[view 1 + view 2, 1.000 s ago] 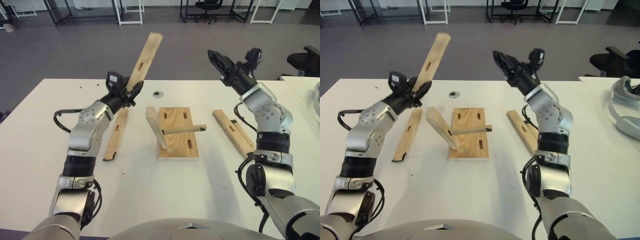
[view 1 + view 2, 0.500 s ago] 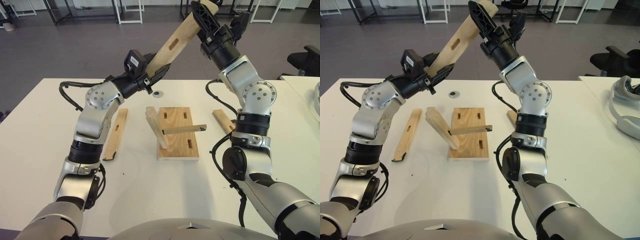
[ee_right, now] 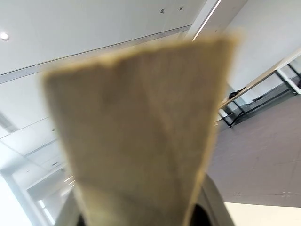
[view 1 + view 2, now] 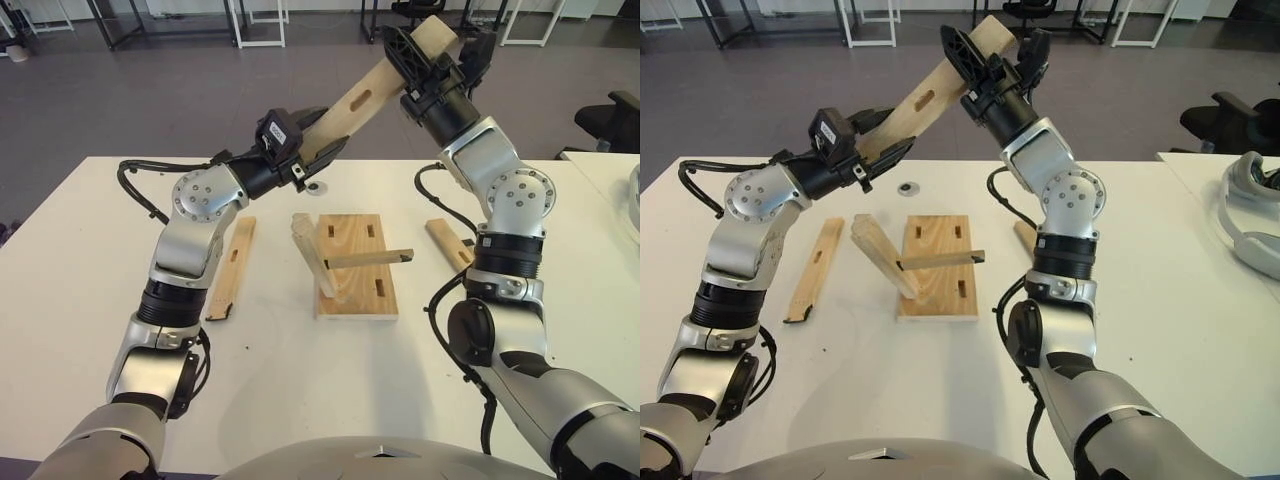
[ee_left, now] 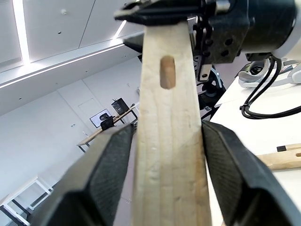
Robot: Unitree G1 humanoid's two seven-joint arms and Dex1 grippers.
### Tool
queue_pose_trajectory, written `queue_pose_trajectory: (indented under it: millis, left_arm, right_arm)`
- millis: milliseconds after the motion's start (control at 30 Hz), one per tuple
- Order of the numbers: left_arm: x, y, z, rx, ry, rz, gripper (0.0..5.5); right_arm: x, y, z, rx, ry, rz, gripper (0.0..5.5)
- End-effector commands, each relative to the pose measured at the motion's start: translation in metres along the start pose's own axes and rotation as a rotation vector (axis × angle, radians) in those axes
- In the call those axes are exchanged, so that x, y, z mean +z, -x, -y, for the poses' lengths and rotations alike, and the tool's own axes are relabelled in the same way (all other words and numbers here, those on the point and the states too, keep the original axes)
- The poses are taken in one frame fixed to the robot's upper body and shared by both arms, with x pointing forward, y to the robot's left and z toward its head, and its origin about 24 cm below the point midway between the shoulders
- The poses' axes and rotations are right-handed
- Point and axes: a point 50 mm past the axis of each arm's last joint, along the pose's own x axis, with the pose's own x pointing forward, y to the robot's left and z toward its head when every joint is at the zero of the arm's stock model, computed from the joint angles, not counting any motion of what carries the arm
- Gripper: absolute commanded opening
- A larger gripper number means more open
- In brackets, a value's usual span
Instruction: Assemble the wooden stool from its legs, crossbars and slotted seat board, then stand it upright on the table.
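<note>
Having swung across within the last second, the right gripper (image 4: 433,52) is clamping the top of the raised leg (image 4: 345,105) in the eye views, while the left gripper (image 4: 300,160) is holding its lower end high above the counter (image 4: 300,380). In the left wrist view, that gripper's fingers (image 5: 108,179) are pressing the leg's sides. If the two arms are pulling unevenly, the leg could be twisting loose.
</note>
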Motion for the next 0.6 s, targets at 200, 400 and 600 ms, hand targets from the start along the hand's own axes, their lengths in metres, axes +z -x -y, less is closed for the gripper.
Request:
queue_pose_trajectory:
  millis: [200, 400, 600]
  left_arm:
    - [-0.057, 0.073, 0.018, 0.273, 0.136, -0.359, 4.09]
    - [-0.096, 0.119, 0.100, 0.301, 0.283, -0.737, 4.59]
    - [-0.106, 0.115, 0.123, 0.205, 0.386, -0.858, 4.59]
  right_arm:
    - [0.020, 0.143, 0.041, -0.472, 0.097, 0.181, 1.01]
    - [-0.009, 0.218, 0.029, -0.703, -0.014, 0.139, 1.01]
    - [-0.042, 0.216, 0.032, -0.771, -0.061, 0.118, 1.01]
